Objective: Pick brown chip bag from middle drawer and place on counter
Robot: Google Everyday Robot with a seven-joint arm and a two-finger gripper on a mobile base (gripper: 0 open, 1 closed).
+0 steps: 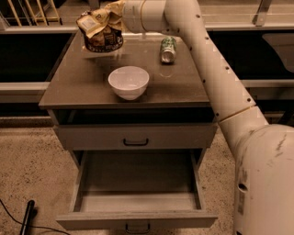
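Note:
The brown chip bag [101,31], crumpled with a cream-tan top, hangs over the back left of the counter [82,87]. My gripper [115,13] is opening at the bag's upper right edge, and the bag hides most of the fingers. The bag's lower edge is just above the slab; I cannot tell whether it touches. The middle drawer [138,219] is pulled fully out at the bottom of the view, and nothing shows inside it. The white arm reaches in from the right, across the back of the counter.
A white bowl [128,81] stands at the counter's middle front. A green-and-white drink can [168,49] lies at the back right. The upper handled drawer [135,136] is shut. A black cable and plug [26,215] lie on the floor at lower left.

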